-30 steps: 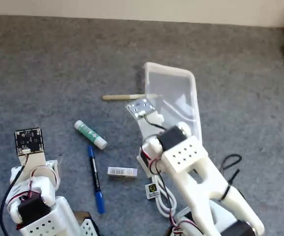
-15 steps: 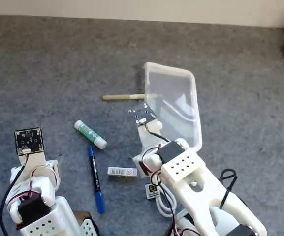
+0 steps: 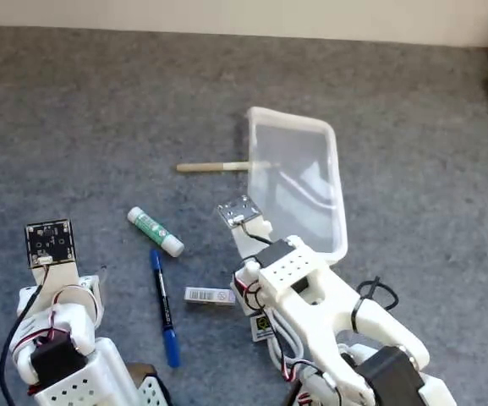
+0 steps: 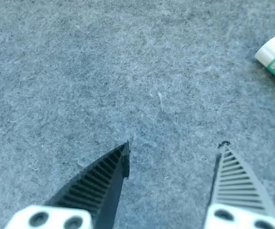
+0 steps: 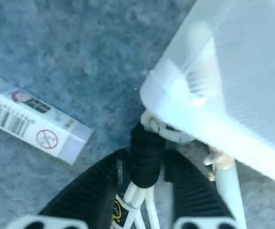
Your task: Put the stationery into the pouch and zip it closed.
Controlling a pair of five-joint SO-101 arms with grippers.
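CHANGE: right arm [image 3: 311, 288] lowered to the table, beside the pouch [image 3: 298, 182] | RIGHT: right gripper [image 5: 147, 164] held by the pouch corner over a black-sleeved cable [image 5: 144, 138]; grip cannot be told | LEFT: left gripper [image 4: 174, 145] spread wide above carpet [image 4: 127, 71], unmoved | ITEMS: glue stick [image 3: 155, 232], pen [image 3: 162, 306], eraser [image 3: 210, 295] left lying outside the pouch; wooden stick [image 3: 211, 167] touching its edge

Frosted smooth plastic pouch [image 3: 298, 182], fuzzy matt cloth table cover [image 3: 100, 101], pale wooden stick [image 3: 210, 167].

frosted clear pouch [image 3: 298, 186], green-white glue stick [image 3: 155, 232], blue pen [image 3: 164, 309] with black barrel, white eraser [image 3: 211, 295] with barcode, tan stick [image 3: 214, 167], grey speckled table [image 3: 74, 101].
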